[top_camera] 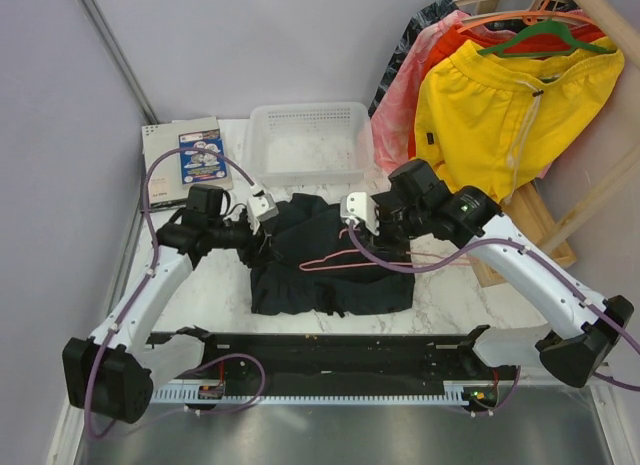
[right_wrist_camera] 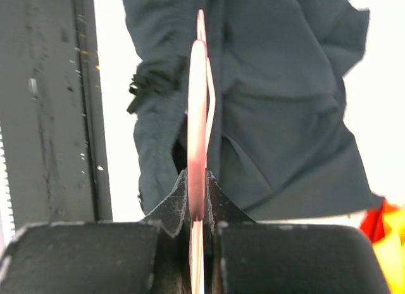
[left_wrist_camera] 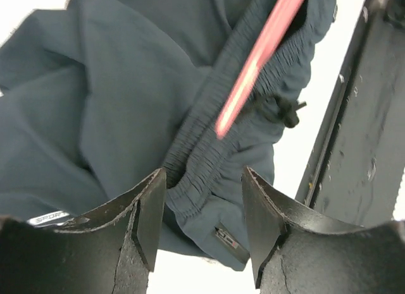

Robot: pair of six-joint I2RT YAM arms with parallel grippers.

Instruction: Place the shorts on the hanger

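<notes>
The dark navy shorts (top_camera: 330,275) lie crumpled on the white table between my two arms. The thin pale-pink hanger (top_camera: 330,264) rests over them. My right gripper (top_camera: 362,237) is shut on the hanger; in the right wrist view the pink bar (right_wrist_camera: 197,117) runs straight out from between the closed fingers (right_wrist_camera: 197,186) over the shorts (right_wrist_camera: 285,117). My left gripper (top_camera: 264,237) is open at the shorts' left side. In the left wrist view its jaws (left_wrist_camera: 202,205) stand apart around the elastic waistband (left_wrist_camera: 209,148), with the hanger bar (left_wrist_camera: 259,60) just beyond.
A white basket (top_camera: 308,140) stands behind the shorts. A flat box (top_camera: 185,155) lies at the back left. Yellow shorts (top_camera: 510,115) hang on a green hanger (top_camera: 545,35) at the back right, by orange hangers (top_camera: 510,10) and a wooden rack (top_camera: 540,225). A black rail (top_camera: 330,350) runs along the near edge.
</notes>
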